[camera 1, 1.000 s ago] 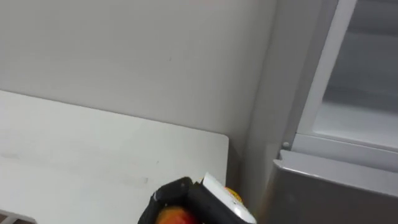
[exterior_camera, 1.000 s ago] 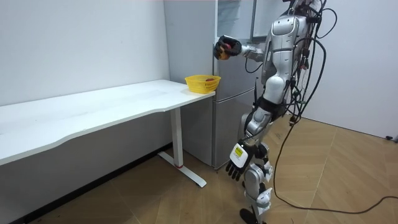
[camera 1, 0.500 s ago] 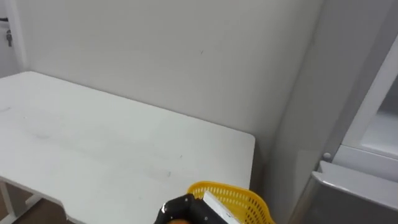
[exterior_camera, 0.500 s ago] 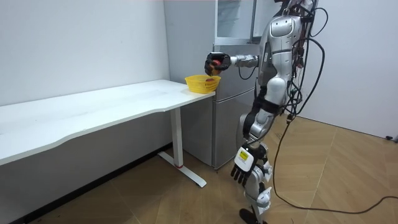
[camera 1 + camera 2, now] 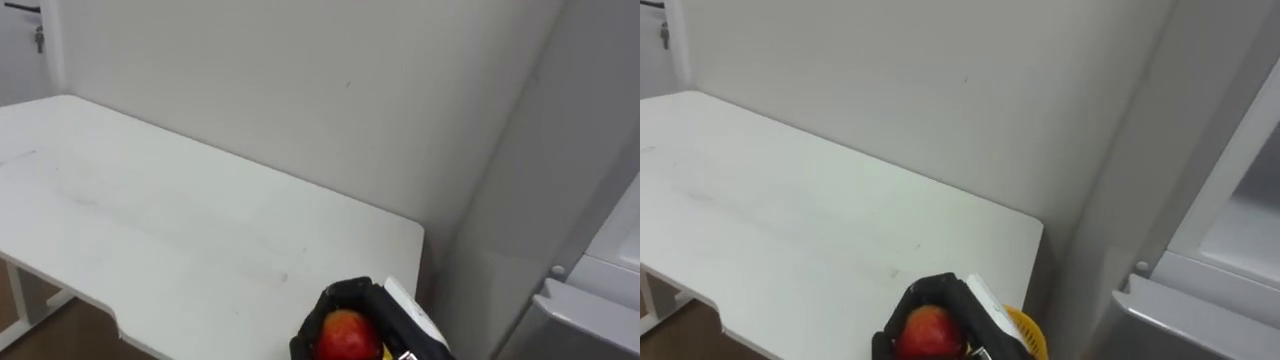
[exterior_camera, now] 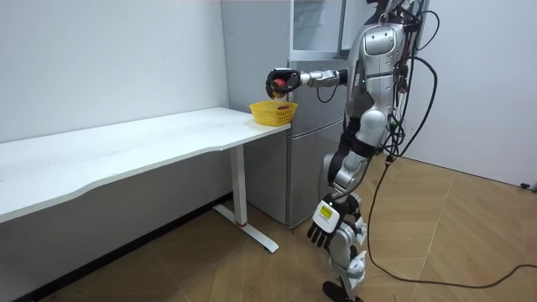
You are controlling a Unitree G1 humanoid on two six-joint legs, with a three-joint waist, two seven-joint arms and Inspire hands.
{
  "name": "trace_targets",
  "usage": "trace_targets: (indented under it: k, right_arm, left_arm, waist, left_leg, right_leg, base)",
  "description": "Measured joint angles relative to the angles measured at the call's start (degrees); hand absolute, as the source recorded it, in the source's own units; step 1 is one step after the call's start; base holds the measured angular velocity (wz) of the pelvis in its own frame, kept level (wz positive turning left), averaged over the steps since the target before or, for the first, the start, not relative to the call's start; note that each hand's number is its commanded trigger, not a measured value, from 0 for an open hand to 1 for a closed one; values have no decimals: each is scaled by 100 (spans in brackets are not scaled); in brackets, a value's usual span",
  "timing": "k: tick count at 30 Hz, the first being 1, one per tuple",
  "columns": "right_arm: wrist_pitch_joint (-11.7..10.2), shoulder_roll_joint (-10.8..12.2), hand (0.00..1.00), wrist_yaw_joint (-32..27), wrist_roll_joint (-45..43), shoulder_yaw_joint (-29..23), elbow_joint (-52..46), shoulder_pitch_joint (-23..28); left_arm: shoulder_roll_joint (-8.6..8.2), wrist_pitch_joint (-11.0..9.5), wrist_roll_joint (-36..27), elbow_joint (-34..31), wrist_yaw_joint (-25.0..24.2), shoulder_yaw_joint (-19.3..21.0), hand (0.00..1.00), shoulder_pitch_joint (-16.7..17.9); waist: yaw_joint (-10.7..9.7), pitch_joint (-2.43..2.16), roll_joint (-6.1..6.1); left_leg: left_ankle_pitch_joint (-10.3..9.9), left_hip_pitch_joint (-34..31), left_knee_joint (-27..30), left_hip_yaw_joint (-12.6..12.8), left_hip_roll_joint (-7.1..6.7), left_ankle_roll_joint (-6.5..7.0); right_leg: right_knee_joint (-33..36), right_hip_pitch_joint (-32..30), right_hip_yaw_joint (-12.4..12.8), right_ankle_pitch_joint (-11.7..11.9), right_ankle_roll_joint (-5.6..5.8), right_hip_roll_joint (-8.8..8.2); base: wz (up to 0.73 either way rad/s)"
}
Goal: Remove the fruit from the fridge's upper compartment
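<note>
The dark fingers (image 5: pixel 912 298) of the right hand (image 5: pixel 352 293) are curled round a red and yellow apple (image 5: pixel 345 335), which sits in the cupped palm at the bottom edge of the eye views. Just beside and under the hand, a sliver of a yellow basket (image 5: pixel 1028 335) peeks out. In the room view the basket stands on the near corner of the white table (image 5: pixel 150 230), at the end next to the fridge, and the apple is held in the air just above it, not touching the rim. The table runs away from the basket along a plain pale wall (image 5: pixel 300 90). To the robot's right rises the grey fridge (image 5: pixel 1110 200), its upper compartment (image 5: pixel 1240 210) open, with the top of the lower door (image 5: pixel 1200 320) showing beneath it. The fridge's side stands just beside the table end. The robot stands on the wooden floor (image 6: pixel 168 268) in front of the fridge, with its right arm stretched out level toward the table. The left hand (image 6: pixel 322 225) hangs low by its leg, with its fingers loosely straight and holding nothing.
</note>
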Motion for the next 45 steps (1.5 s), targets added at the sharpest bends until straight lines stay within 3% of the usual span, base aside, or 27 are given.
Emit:
trace_targets:
  k: [6,7,8,19,45]
  right_arm:
    - [1,-97,98,-83,-28,-8,3,0]
    - [1,-106,81,-103,-20,-8,11,0]
    - [0,-112,0,-114,-19,-8,12,0]
    - [-1,-141,0,-444,240,-5,13,0]
    - [-13,-174,0,-865,588,-6,451,-18]
  left_arm:
    - [97,34,26,-17,-93,148,0,25]
    - [101,57,30,-38,-106,151,0,26]
    - [101,66,32,-53,-106,151,0,25]
    - [101,74,31,-179,142,51,0,-79]
    - [181,97,31,-247,143,31,0,-72]
  waist:
    - [9,-7,7]
    - [8,-3,14]
    - [8,0,17]
    - [-3,-1,37]
    - [-3,-21,25]
  left_leg:
    - [0,-1,10,0,6,0]
    - [0,1,13,0,5,0]
    - [0,1,12,0,5,0]
    - [0,1,-3,4,9,0]
    - [0,-3,-2,18,9,0]
  right_leg:
    - [-67,48,-46,10,11,-7]
    - [-69,54,-47,10,13,-8]
    - [-69,54,-47,11,13,-8]
    - [-69,52,-47,11,13,-5]
    - [-66,44,-43,12,14,-6]
  base:
    - [5]
    - [4]
    - [0]
    - [0]
    - [0]
